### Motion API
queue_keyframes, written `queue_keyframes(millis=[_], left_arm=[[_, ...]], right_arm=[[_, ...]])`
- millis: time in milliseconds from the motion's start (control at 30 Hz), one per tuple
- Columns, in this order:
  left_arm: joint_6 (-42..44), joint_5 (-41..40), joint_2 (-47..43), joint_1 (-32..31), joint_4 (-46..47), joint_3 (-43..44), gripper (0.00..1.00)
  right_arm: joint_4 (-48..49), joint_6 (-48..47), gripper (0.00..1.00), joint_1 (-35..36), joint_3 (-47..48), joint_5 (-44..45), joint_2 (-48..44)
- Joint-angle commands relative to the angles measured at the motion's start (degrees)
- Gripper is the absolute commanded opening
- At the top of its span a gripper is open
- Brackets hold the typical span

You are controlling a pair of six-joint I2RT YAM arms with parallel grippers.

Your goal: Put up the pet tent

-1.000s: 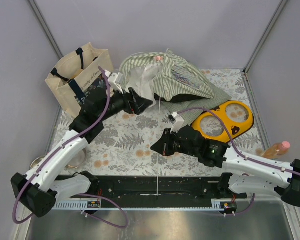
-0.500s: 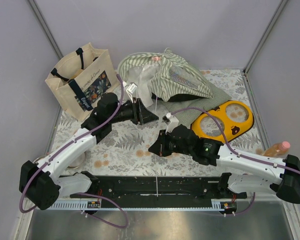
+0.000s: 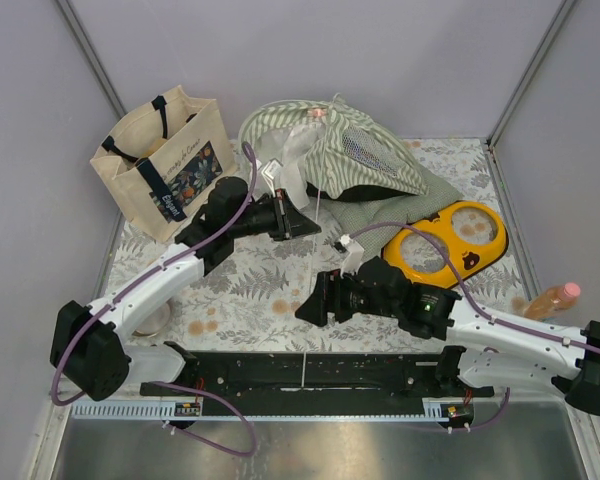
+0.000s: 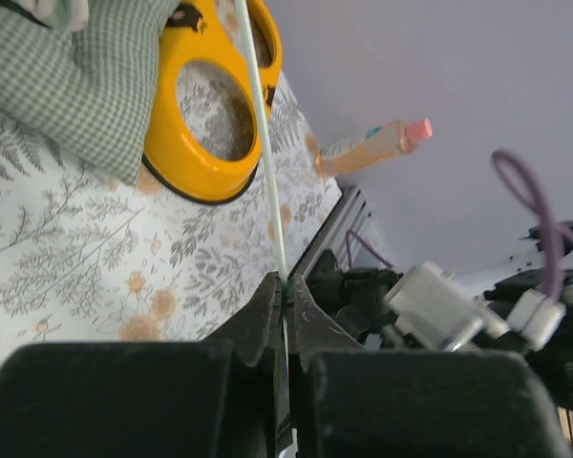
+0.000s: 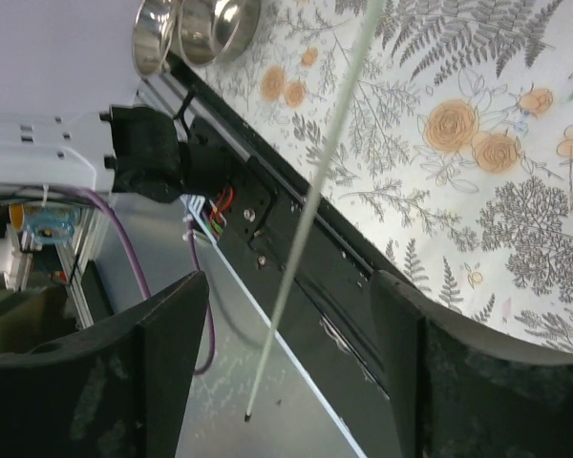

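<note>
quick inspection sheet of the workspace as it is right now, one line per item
surface: floral table cover; black rail along the near edge
job's things: pet tent slumped at the back, not standing; thin pole runs from it toward the near edge
clutter: tote bag, green checked cushion under the tent, yellow double bowl, bottle, steel bowls
grippers: left gripper shut on the pole; right gripper open, pole passing between its fingers without touching
cables: purple cable along each arm, no snag seen
surroundings: plain lilac walls, a blue item and other things seen beyond the near edge
</note>
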Motion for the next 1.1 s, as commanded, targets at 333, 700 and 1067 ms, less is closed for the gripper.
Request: queue_keyframes(millis=[333,700,1067], left_arm=[[-8.8,-10.4,4.5,-1.6,13.0,7.5,0.0],[-3.7,-12.9,4.8,-1.6,8.6,9.4,0.0],[-4.4,-14.9,5.5,-1.6,8.4,9.3,0.0]], right_arm=[[5.8,2.1,0.45,6.3,-10.2,-7.3,-4.7],[1.9,3.7,0.21,7.1,-10.4,-3.0,-9.8],[2.7,3.8,0.49,7.1,-10.9,-2.1,-10.8]])
